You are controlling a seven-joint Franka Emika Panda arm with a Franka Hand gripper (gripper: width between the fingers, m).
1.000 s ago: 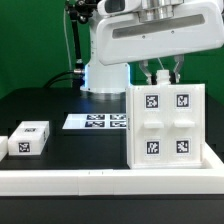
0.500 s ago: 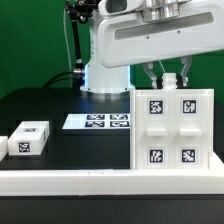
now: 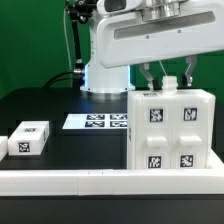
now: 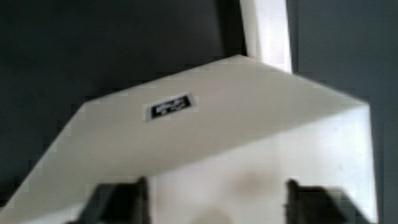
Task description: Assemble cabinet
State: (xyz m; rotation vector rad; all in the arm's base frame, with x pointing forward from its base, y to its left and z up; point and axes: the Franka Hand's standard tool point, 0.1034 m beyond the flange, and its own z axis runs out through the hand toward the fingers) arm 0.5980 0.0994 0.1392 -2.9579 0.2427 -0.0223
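The cabinet point(image 3: 170, 128), a large white box with two doors on its front, each with a handle and two tags, stands on the black table at the exterior view's right. It is upright so that its top also shows. My gripper point(image 3: 167, 80) is letting go of the knob on its top, one finger on each side. In the wrist view the cabinet point(image 4: 196, 140) fills the picture with one tag showing. The two dark fingers point(image 4: 121, 203) flank its white body, and the gripper point(image 4: 217, 205) is part open and opening.
A small white tagged block point(image 3: 28, 138) lies at the exterior view's left. The marker board point(image 3: 97, 122) lies flat behind the middle. A long low white rail point(image 3: 100, 180) runs along the front. The robot's white base point(image 3: 105, 70) stands at the back.
The cabinet has tipped back upright, so its top now shows. The fingers have opened away from its knob.
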